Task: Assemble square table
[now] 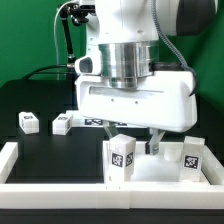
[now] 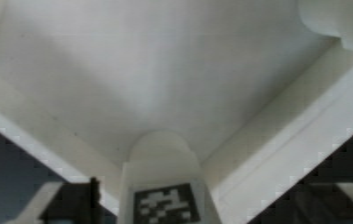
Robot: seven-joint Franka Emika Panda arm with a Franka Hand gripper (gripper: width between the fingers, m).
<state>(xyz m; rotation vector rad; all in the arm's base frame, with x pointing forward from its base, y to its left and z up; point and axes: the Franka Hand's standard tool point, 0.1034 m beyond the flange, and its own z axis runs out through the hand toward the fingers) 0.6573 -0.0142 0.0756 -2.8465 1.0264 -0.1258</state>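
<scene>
Watching from the side rn. The white plastic square tray-like tabletop [image 1: 150,172] lies on the black desk [image 1: 50,150], tucked against the long low white border wall [image 1: 60,190]. Two small white tagged standing legs rise from it: near leg [image 1: 120,157] at the top's corner on the exterior view's left, far leg [image 1: 193,153] at the exterior view's right.

The claw [image 1: 153,142] hangs low over the top, around the near leg. In the wrist view its dark fingers [image 2: 84,200] are spread wide w/ a tagged leg [image 2: 164,195] in the gap, not pinched afaict. That's the near leg.

Two loose legs [image 1: 27,122] lie well apart from the top, off to the exterior view's left.

Imo this is the leg-fitting step, approx halfway. Next it needs to turn back around that leg, staying low, then grip it again and screw it further.
</scene>
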